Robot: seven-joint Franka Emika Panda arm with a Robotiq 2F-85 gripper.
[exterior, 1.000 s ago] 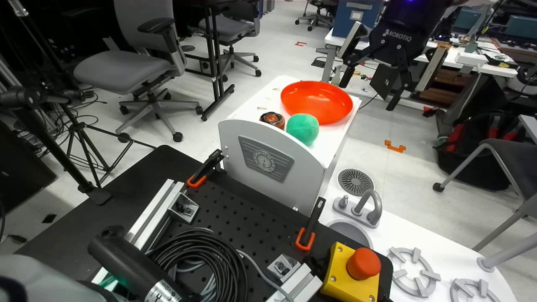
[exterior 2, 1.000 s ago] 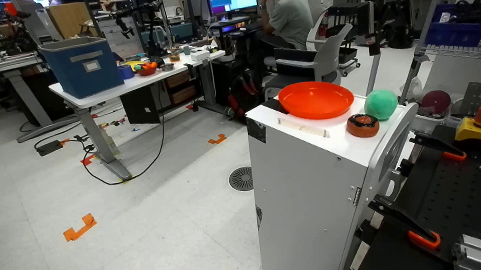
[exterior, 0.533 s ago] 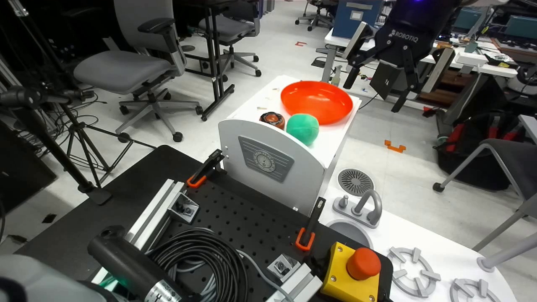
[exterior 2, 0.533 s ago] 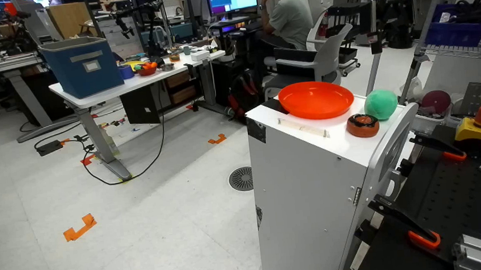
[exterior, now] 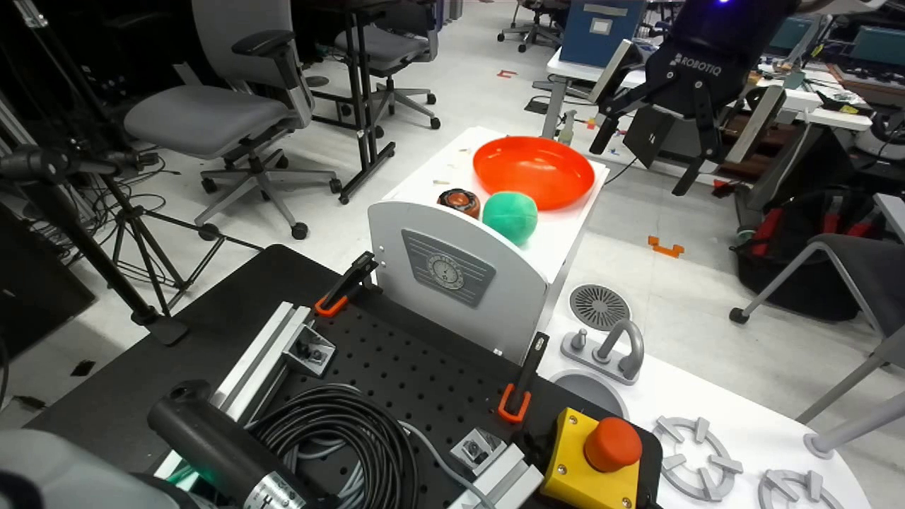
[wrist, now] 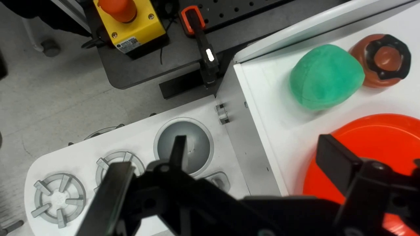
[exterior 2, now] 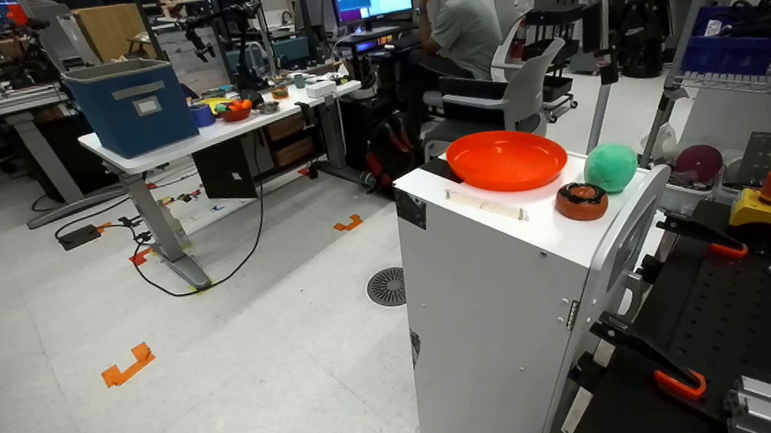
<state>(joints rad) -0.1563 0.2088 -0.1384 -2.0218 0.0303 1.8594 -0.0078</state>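
My fingers (wrist: 336, 162) hang wide apart in the air; in the wrist view one overlaps the red dish (exterior: 534, 173), its mate the toy sink (wrist: 192, 129); the dish sits on the white bench (exterior 2: 540, 231), with the green ball (exterior: 510, 218) and a black-ringed brown object (exterior 2: 581, 203) just beside it. An upright grey panel (exterior: 452, 307) blocks the end by the ball; past it are two clamps (exterior: 529, 364) and a yellow box (exterior: 583, 488) with a red button (exterior: 613, 444).
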